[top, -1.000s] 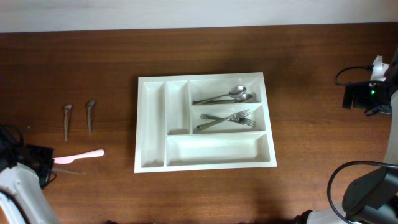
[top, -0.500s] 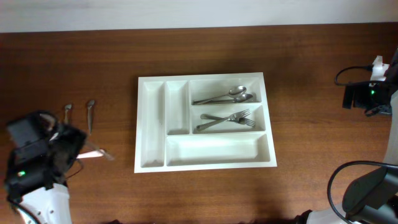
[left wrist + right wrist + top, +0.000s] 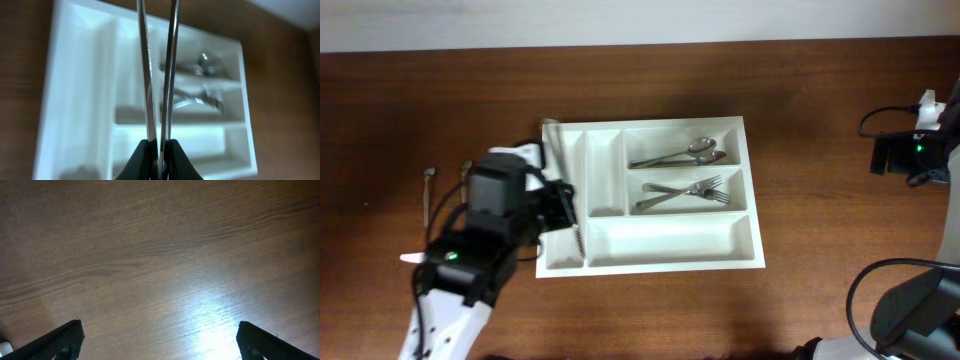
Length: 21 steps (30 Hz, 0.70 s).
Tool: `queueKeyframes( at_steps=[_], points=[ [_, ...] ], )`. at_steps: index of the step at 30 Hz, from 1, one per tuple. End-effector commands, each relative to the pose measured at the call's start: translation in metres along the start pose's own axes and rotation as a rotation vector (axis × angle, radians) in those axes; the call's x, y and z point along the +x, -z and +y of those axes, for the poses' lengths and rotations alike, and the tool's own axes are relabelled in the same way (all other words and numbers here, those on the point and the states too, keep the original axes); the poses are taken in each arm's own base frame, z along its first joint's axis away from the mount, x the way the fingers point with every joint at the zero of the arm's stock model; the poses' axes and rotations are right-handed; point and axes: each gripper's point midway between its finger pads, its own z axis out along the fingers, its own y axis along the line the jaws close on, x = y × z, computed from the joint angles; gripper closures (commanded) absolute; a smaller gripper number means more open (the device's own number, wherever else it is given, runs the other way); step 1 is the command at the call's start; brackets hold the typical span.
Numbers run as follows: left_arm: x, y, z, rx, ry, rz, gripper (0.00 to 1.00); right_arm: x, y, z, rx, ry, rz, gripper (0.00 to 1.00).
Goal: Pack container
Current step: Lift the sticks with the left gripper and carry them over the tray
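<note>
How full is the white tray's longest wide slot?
Empty: the long compartment of the white rectangular plastic cutlery tray shows only bare floor.

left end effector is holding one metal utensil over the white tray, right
Not quite: the left end effector holds two metal utensils, side by side, over the white tray. The left wrist view shows both handles clamped together.

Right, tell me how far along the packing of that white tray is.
Done: spoons and forks lie in two wide compartments of the container. In hand: the left gripper is shut on two slim metal utensils, held over the narrow compartments. To do: several utensils lie on the table, the long wide compartment is empty, and the right gripper hangs open over bare wood.
</note>
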Motion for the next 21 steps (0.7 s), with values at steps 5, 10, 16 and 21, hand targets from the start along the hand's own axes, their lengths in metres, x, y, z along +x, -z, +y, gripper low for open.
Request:
queueKeyframes(
  at_steps=[5,10,16,21],
  points=[
    [0.04,-0.037,-0.044,0.054,-0.292,0.148,0.93,0.002,-0.002,0.002,-0.008,-0.007,0.007,0.01],
    [0.059,-0.07,-0.056,0.016,-0.441,0.189,0.92,0.002,-0.003,0.001,-0.007,-0.009,0.007,0.01],
    [0.085,-0.106,-0.084,0.087,-0.683,0.221,0.88,0.002,-0.003,0.001,-0.007,-0.009,0.007,0.01],
    [0.101,-0.119,-0.094,0.132,-0.899,0.239,0.88,0.002,-0.003,0.001,-0.007,-0.009,0.007,0.01]
  ],
)
